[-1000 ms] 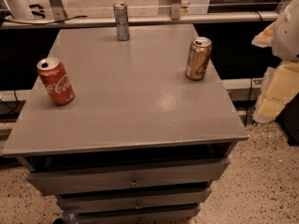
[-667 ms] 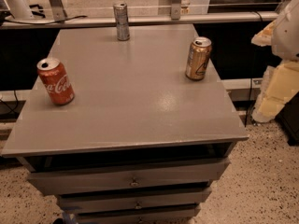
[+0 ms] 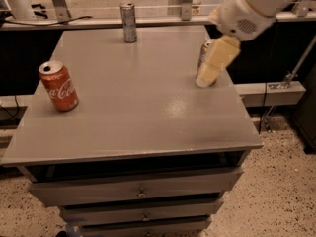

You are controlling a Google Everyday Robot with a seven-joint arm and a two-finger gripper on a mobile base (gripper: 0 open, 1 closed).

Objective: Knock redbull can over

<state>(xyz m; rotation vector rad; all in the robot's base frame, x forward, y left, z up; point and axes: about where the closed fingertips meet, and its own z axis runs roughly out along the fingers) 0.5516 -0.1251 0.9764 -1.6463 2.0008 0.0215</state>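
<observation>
Surface: grey cabinet top [image 3: 148,112].
Redbull can [image 3: 129,22]: stood upright at far edge, left of centre.
Gripper [image 3: 211,63]: hung low at right edge; fully open.
Bearing from gripper: back and leftward, well apart.

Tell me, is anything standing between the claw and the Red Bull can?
Nothing visible. The claw hangs over the right side of the table, in front of the gold can; only bare surface lies between it and the redbull can at the far edge.
</observation>
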